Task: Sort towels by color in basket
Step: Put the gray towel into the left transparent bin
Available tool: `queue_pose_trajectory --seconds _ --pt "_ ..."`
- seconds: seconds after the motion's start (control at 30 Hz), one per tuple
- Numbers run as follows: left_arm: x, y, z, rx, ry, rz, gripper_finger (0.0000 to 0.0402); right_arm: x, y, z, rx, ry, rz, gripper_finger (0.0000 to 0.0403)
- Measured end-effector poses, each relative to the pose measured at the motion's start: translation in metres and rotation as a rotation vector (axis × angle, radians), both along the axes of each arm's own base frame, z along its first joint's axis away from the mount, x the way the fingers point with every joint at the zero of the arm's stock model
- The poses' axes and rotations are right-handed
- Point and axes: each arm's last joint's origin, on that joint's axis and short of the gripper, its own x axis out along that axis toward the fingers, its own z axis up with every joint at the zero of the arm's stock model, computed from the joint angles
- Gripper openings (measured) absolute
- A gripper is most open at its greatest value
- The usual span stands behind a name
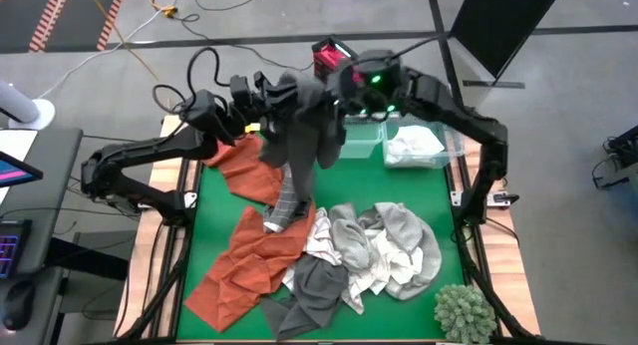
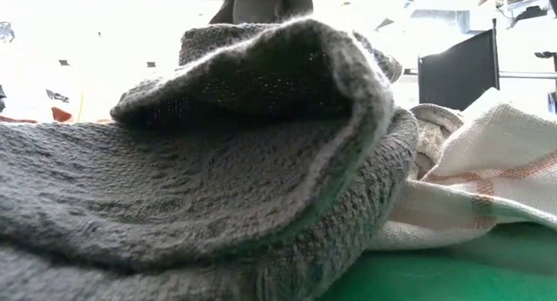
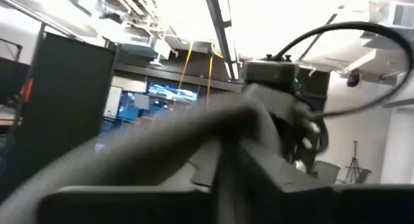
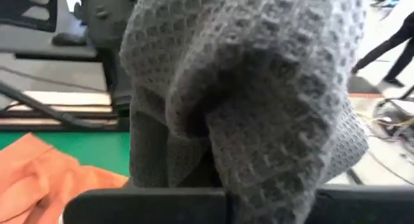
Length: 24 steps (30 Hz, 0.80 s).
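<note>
Dark grey waffle-weave towel [image 4: 246, 88] hangs bunched, the right gripper's jaws clamping it while the left's open to let it go.

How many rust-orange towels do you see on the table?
2. One orange towel lies near the left arm, partly under the lifted dark grey towel. The other lies on the mat's front left. More may hide under the pile.
</note>
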Motion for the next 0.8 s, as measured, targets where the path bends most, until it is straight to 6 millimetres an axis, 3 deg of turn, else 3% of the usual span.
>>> queue_pose_trajectory --seconds 0.2,0.3,0.5,0.8 --pt "-0.013 -0.004 0.003 -0.033 0.062 -0.001 0.0193 -0.028 -0.013 0.017 -0.016 -0.043 -0.060 0.0026" --pt "-0.023 -0.007 0.004 -0.055 0.115 -0.002 0.0232 -0.042 -0.023 0.027 -0.031 -0.082 -0.109 0.0026" --pt "-0.043 -0.012 0.005 -0.085 0.190 0.009 0.0243 -0.067 -0.037 0.044 -0.184 -0.117 -0.324 0.0026" --pt "-0.063 -0.017 0.009 -0.105 0.219 0.054 0.0235 -0.100 -0.045 0.059 -0.331 -0.093 -0.474 0.0026"
